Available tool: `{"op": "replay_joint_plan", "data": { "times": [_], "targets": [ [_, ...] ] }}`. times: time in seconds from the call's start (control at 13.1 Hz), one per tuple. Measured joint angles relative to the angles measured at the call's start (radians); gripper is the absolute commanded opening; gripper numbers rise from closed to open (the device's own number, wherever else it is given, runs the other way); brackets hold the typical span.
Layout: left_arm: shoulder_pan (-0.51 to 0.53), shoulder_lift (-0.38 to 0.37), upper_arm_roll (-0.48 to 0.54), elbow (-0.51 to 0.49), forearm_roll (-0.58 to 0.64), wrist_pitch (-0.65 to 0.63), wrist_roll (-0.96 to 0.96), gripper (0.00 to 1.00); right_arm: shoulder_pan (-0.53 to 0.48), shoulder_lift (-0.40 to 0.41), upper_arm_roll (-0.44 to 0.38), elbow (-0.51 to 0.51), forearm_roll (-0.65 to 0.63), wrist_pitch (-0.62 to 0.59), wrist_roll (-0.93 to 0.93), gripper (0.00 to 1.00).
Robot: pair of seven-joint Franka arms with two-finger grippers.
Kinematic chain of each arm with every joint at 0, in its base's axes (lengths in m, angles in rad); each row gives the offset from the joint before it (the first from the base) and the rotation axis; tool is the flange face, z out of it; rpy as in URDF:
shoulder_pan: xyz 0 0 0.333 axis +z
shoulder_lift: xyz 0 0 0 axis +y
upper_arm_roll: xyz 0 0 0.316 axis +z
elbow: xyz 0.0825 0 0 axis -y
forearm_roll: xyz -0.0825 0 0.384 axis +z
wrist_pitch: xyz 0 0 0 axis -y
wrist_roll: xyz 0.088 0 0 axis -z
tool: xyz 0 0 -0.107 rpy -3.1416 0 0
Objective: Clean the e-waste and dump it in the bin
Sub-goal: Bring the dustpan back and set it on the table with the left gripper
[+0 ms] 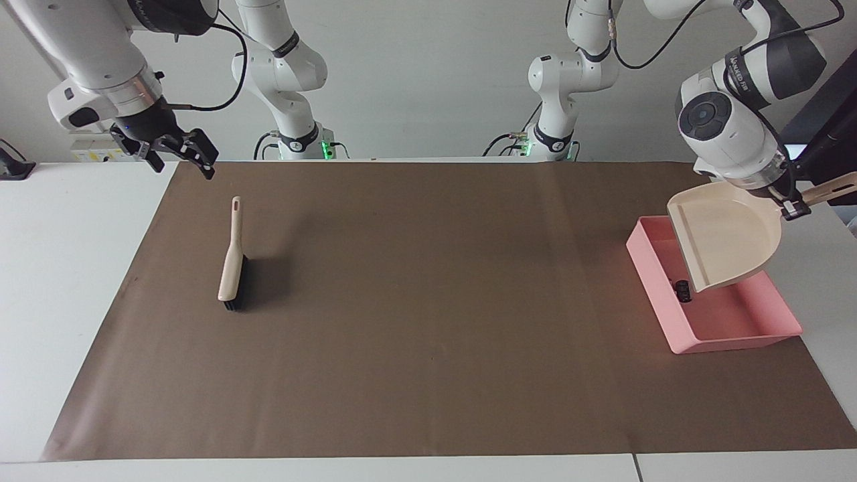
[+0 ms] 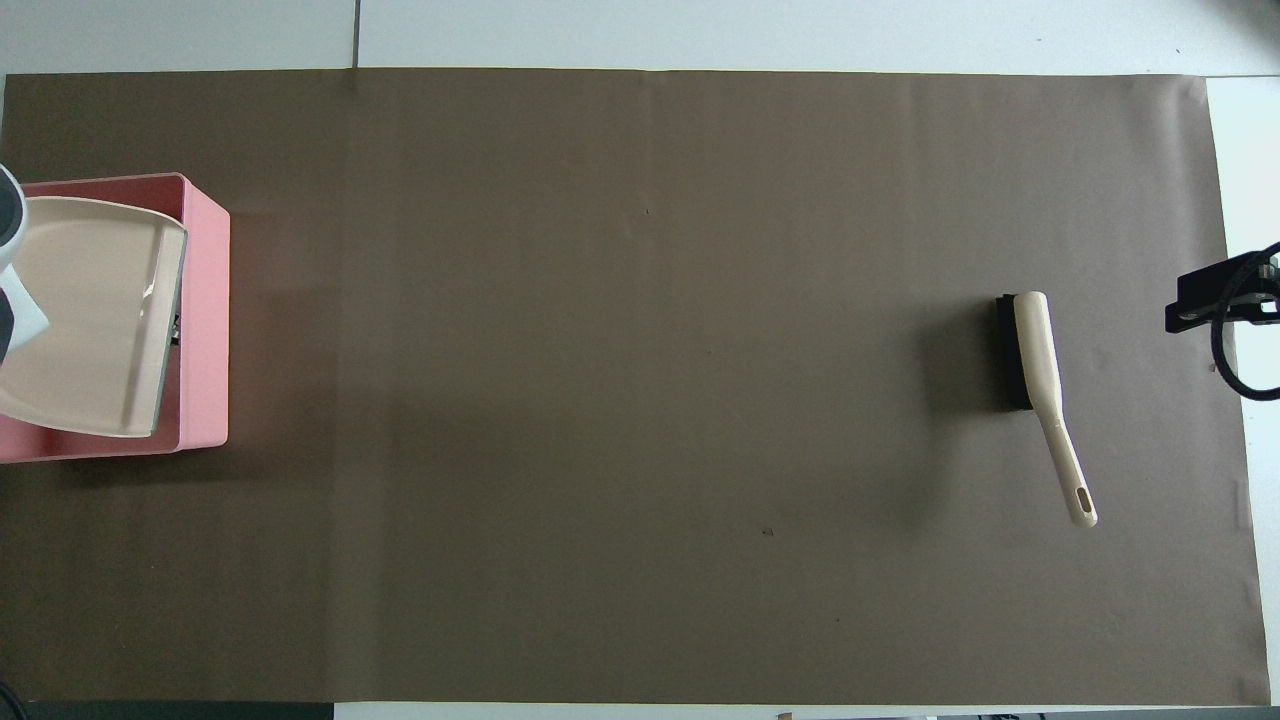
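Overhead view: bin (image 2: 205,300) long axis robots-to-away.

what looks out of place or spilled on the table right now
Nothing stands out. The small black e-waste parts lie inside the shallow pink plastic bin, the beige dustpan is held over it, and the beige-handled black brush lies on the brown mat.

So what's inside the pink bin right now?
One small black part lies on the floor of the bin, at the dustpan's lip. The dustpan, held over the bin by the left gripper, covers much of the inside.
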State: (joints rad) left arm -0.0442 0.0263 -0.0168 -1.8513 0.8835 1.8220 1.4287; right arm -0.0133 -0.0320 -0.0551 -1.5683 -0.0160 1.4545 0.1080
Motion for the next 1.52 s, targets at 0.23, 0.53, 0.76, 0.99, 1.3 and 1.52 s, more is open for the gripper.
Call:
{"op": "replay_joint_plan", "data": {
  "times": [0.23,0.53,0.76,0.99,1.3,1.52],
  "targets": [
    [-0.075,0.000,-0.003,-0.037,-0.175,-0.010,0.008,0.00,0.007,0.000,0.000,-0.003,0.000,-0.001,0.000,1.00],
    [-0.213,0.017,-0.006,-0.155,-0.285,0.031,-0.167,0.00,0.007,0.000,-0.001,-0.004,0.000,-0.001,0.000,1.00],
    [-0.306,0.049,-0.007,-0.236,-0.332,0.124,-0.316,0.00,0.009,0.000,-0.002,-0.006,-0.006,0.012,-0.027,1.00],
    [-0.370,0.100,-0.006,-0.257,-0.352,0.175,-0.397,0.00,0.028,0.000,0.001,-0.013,-0.018,0.019,-0.038,1.00],
    [-0.403,0.143,-0.004,-0.255,-0.351,0.205,-0.440,0.16,0.033,0.000,0.000,-0.017,-0.025,0.036,-0.038,1.00],
    [-0.404,0.142,-0.003,-0.254,-0.352,0.206,-0.441,0.47,0.033,0.000,-0.001,-0.018,-0.025,0.037,-0.038,1.00]
  ]
}}
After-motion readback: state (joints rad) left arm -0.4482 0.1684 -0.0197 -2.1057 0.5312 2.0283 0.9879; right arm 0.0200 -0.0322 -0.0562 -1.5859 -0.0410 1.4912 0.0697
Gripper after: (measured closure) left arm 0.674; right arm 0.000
